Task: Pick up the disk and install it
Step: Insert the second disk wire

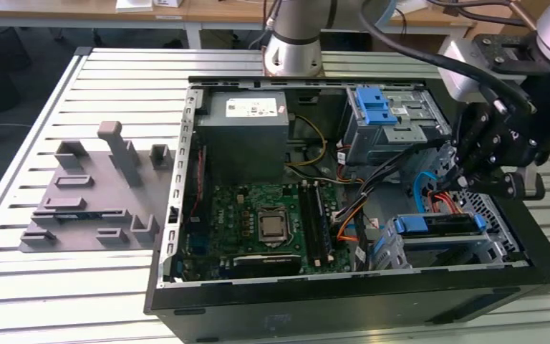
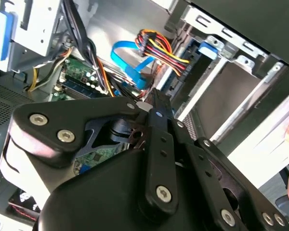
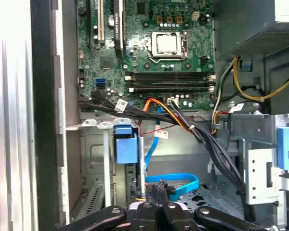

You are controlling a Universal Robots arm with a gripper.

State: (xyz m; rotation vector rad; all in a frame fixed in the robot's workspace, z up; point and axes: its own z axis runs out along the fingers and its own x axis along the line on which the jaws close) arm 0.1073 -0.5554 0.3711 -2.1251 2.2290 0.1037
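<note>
On slatted metal table [image 1: 26, 287]: open PC case [image 1: 351, 308], motherboard [image 1: 256, 222] exposed, grey fixture [image 1: 94, 208] beside it. Disk [image 1: 437, 226] sits in bay at case's near corner on the exterior view's right. Gripper [image 1: 480, 179] hangs just above, among cables [image 3: 178, 118]; jaws look closed, nothing visibly held

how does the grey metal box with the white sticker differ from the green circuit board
The grey metal box is a tall plain block; the green circuit board lies flat, crowded with parts. The box bears a sticker, the board a silver socket. Both sit inside the black computer case.
</note>
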